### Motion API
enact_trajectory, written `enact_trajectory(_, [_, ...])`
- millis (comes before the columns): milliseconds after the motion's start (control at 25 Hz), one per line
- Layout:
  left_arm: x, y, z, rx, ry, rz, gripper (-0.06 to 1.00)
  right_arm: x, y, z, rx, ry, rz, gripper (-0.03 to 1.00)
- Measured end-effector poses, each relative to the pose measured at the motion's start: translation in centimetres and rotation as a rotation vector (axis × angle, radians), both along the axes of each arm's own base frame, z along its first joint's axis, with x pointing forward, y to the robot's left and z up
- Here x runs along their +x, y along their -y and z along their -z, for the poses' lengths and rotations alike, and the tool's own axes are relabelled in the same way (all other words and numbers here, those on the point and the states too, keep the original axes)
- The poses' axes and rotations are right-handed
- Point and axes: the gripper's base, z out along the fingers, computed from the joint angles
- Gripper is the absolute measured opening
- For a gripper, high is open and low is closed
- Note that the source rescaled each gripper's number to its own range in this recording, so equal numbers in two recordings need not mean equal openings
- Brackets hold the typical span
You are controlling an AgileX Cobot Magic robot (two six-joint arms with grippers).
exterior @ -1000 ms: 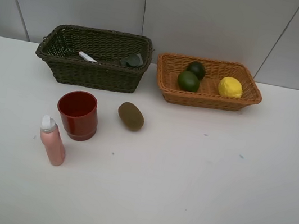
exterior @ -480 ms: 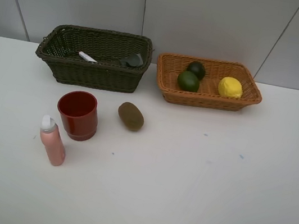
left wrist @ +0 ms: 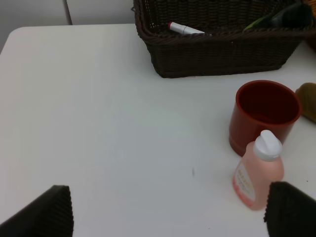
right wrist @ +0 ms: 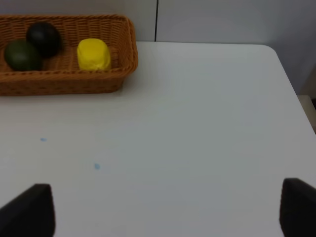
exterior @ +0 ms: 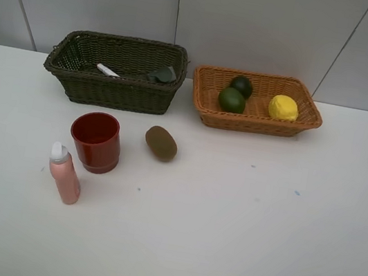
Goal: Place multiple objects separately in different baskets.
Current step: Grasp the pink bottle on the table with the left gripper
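Your left claw (left wrist: 165, 211) stands wide with nothing between its jaws, hanging over bare worktop (exterior: 261, 227). The pink spray bottle (exterior: 64, 174) stands upright well beyond its fingers (left wrist: 291, 208). Your right claw (right wrist: 163, 207) is spread just as wide and holds nothing either. It hangs over the worktop's other side, well apart from every object.

Three objects stand or lie outside the baskets. The spray bottle is nearest you in the high view, white cap up. Just behind it stands the red cup (exterior: 96, 141), upright with its mouth up, near the bottle but apart from it. The brown kiwi (exterior: 161, 143) lies on its side to the right of the cup, apart from it.

Behind the cup you have the deep dark olive basket (exterior: 111, 91). Inside it, the white marker (exterior: 107, 70) lies in the left half and the dark grey bottle (exterior: 162, 74) at the right end. Just beside this basket on the right, across a narrow gap, sits the shallower orange-tan basket (exterior: 256, 125). It holds the green lime (exterior: 231, 99) at the left and the dark green mangosteen (exterior: 242, 85) right behind the lime. The yellow lemon (exterior: 283, 107) lies apart from both, toward the right.
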Motion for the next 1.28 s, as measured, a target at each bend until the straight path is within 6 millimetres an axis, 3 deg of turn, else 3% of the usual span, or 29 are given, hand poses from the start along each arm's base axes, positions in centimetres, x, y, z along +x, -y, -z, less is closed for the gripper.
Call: enact_trajectory(1280, [0.00,0.00,0.00,0.000,0.000,0.000,1.00,-0.05,-0.08,0.08,0.002,-0.003,0.067,1.00])
